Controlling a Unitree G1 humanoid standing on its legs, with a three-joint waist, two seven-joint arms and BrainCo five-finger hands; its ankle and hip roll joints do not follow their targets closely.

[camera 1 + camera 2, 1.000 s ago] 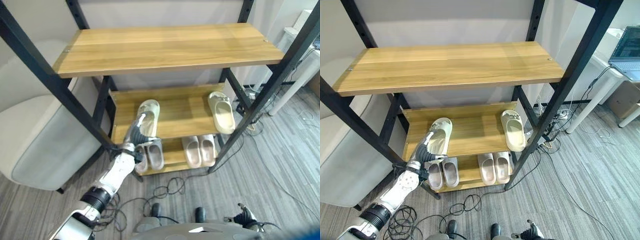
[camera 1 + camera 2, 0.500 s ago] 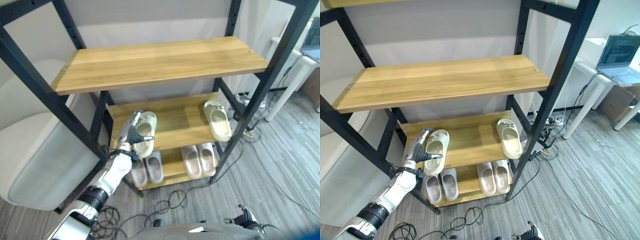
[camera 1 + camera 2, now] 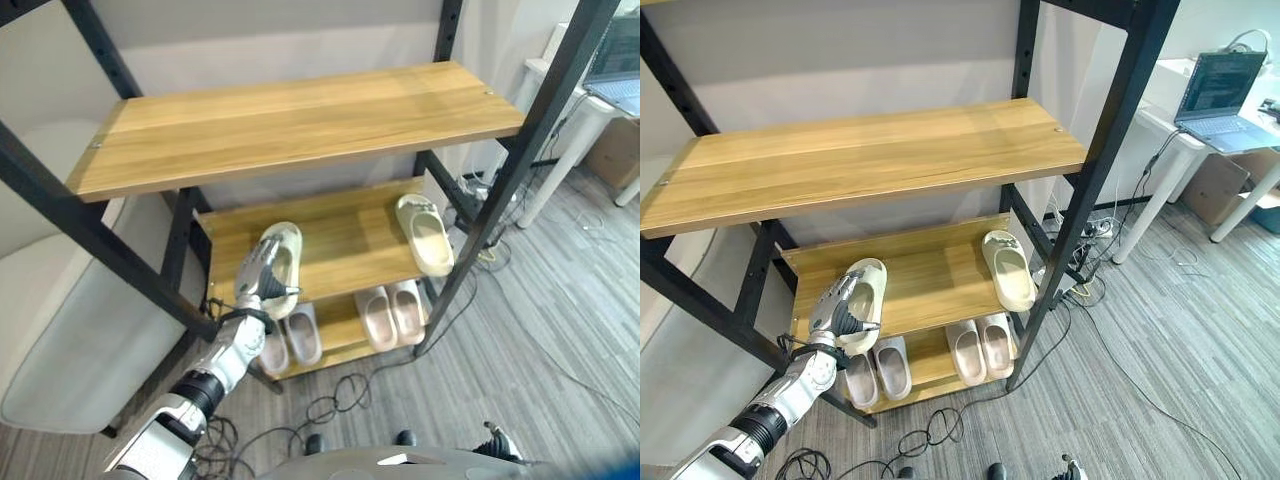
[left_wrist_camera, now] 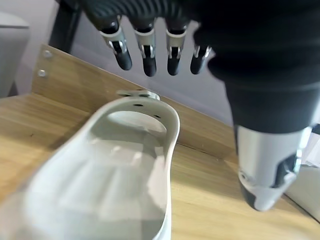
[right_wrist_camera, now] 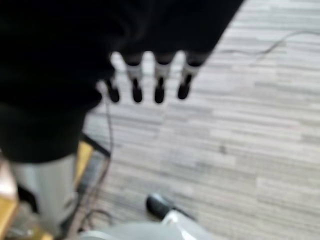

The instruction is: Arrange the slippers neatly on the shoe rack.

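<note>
I see a black-framed shoe rack [image 3: 545, 105] with three wooden shelves. The top shelf [image 3: 290, 120] carries nothing. On the middle shelf [image 3: 345, 235] lie two cream slippers, well apart. One cream slipper [image 3: 280, 265] lies at the left front of that shelf, toe toward the back wall; its heel end reaches the front edge. The other cream slipper [image 3: 423, 233] lies near the right post, pointing roughly the same way.

My left hand [image 3: 258, 283] comes in from the lower left and sits at the heel and left side of the left slipper. In the left wrist view the fingers [image 4: 148, 56] are straight and spread above the slipper's strap end, with the thumb [image 4: 265, 165] standing apart to one side. Nothing is curled round the slipper [image 4: 107, 175]; the hand is loose over it. I cannot tell whether the palm touches it.

On the bottom shelf [image 3: 340, 320] stand two pairs of slippers, side by side. The grey pair [image 3: 290, 340] sits to the left, just below my left hand; the pinkish pair [image 3: 392, 313] sits to the right.

My right hand [image 5: 145, 75] hangs over the grey striped floor [image 5: 250, 130], fingers straight and holding nothing.

A pale seat [image 3: 60, 340] stands left of the rack. A white table [image 3: 1185, 135] with an open laptop [image 3: 1218, 90] stands to the right.
</note>
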